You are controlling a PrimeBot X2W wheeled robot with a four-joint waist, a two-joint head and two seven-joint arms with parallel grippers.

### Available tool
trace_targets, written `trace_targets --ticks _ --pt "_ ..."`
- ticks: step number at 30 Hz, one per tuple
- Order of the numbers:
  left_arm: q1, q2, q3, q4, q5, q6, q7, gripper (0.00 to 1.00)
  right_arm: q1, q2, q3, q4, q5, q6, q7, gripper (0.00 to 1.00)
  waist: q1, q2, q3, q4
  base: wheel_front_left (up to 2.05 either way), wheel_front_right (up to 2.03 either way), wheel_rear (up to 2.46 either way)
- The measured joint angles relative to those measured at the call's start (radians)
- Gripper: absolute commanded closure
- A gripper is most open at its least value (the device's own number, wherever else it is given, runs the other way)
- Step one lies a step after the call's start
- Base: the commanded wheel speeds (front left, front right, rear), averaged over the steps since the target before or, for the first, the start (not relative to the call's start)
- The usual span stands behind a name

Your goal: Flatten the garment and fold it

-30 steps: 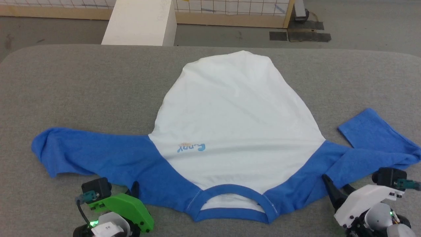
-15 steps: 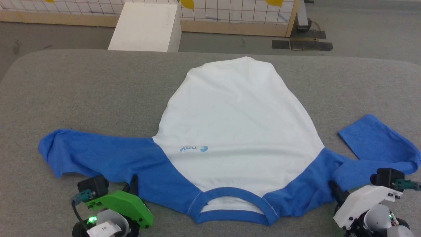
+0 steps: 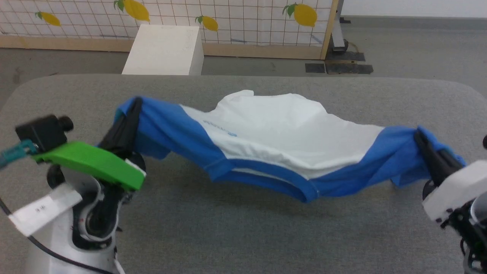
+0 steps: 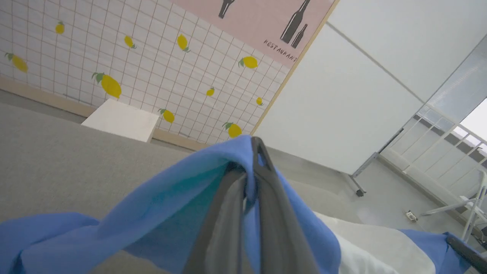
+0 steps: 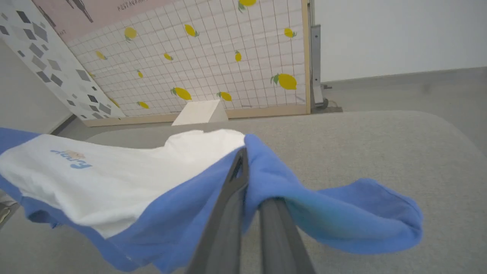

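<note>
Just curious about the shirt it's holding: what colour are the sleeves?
Royal blue, on a garment with a white body. The head view shows it best.

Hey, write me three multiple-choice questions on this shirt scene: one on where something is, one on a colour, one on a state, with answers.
1. Where is the white box?
A. On the floor beyond the table's far edge
B. On the table beside the garment
C. Under the garment

2. What colour are the garment's sleeves?
A. Red
B. Green
C. Blue

3. How is the garment now?
A. Spread flat on the table
B. Held above the table between the left end effector and the right end effector
C. Folded into a neat stack

Answers:
1. A: the box stands behind the table, in front of the lemon-print wall.
2. C: both sleeves are royal blue.
3. B: each end effector is shut on blue fabric, and the middle sags above its shadow.
</note>
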Motion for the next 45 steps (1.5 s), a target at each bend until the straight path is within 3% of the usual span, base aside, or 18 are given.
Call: trace_targets --ticks 3,6,14,21,30,37,45 --pt "-0.115 0.030 0.017 -0.042 -0.017 0.021 0.063 1.00 -0.142 -0.004 0.017 -0.071 -0.065 0.000 0.107 1.00 0.0000 0.0000 0.018 -0.003 0.00 0.00 0.00" --pt "-0.244 0.046 0.040 -0.040 -0.029 0.051 0.086 1.00 -0.306 -0.033 0.037 -0.066 -0.101 0.000 0.173 1.00 0.0000 0.0000 0.047 -0.007 0.00 0.00 0.00" --pt "-0.598 0.088 0.073 0.082 -0.012 0.107 0.089 1.00 -0.743 -0.099 0.079 0.144 -0.164 0.000 0.206 1.00 0.0000 0.0000 0.181 -0.020 0.00 0.00 0.00" --pt "-0.884 0.119 0.092 0.230 0.026 0.134 0.030 1.00 -1.075 -0.125 0.113 0.357 -0.257 0.000 0.089 1.00 0.0003 0.0000 0.327 -0.036 0.00 0.00 0.00" --pt "-1.164 0.133 0.142 0.335 0.059 0.150 -0.135 1.00 -1.391 -0.102 0.116 0.519 -0.367 0.001 -0.142 1.00 0.0004 0.0000 0.495 -0.061 0.00 0.00 0.00" --pt "-1.164 0.137 0.151 0.426 0.055 0.118 -0.172 1.00 -1.407 -0.093 0.147 0.639 -0.344 0.001 -0.229 1.00 0.0003 0.0000 0.564 -0.072 0.00 0.00 0.00" --pt "-0.874 0.154 0.086 0.565 0.086 0.032 -0.171 1.00 -1.129 -0.128 0.207 0.709 -0.205 0.001 -0.261 1.00 0.0002 0.0000 0.515 -0.059 0.00 0.00 0.00"
